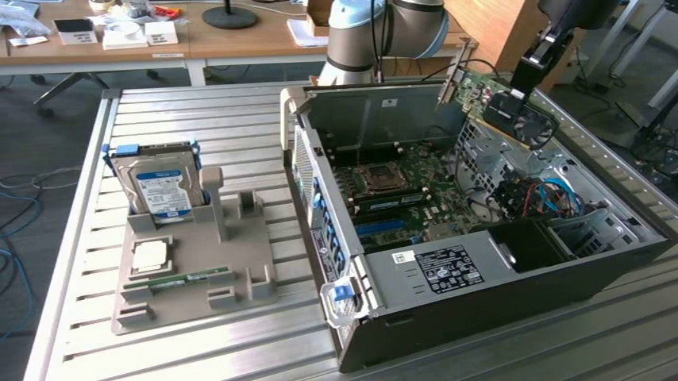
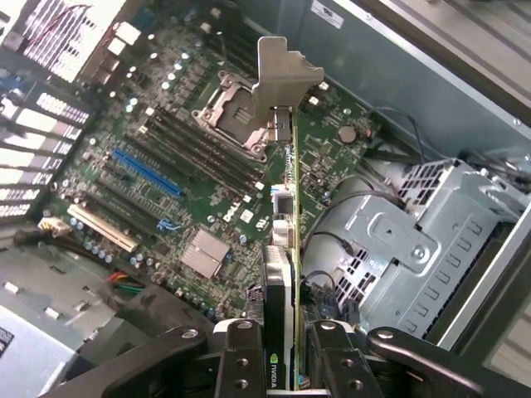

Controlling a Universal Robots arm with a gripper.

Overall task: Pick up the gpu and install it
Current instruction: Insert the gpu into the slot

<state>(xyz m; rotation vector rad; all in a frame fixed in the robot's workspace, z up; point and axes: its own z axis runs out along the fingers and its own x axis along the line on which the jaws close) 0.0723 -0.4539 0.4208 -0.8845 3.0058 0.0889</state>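
Observation:
The gpu (image 1: pixel 498 105), a green card with a black fan cooler and a silver end bracket, hangs tilted above the back right of the open computer case (image 1: pixel 466 262). My gripper (image 1: pixel 519 95) is shut on the card's end away from the bracket. In the wrist view the gpu (image 2: pixel 286 249) runs edge-on away from my gripper (image 2: pixel 282 365), whose black fingers (image 2: pixel 241 356) clamp it from both sides; its bracket (image 2: pixel 282 79) hovers over the motherboard (image 2: pixel 166 166) near the CPU socket (image 2: pixel 228 112). The card sits clear of the blue slot (image 2: pixel 145 172).
A grey fixture tray (image 1: pixel 190 270) on the slatted table at the exterior view's left holds a hard drive (image 1: pixel 159 186), a processor and a memory stick (image 1: pixel 186 280). Inside the case are a drive cage (image 2: pixel 415 240) and loose cables (image 1: pixel 535 198). A cluttered desk stands behind.

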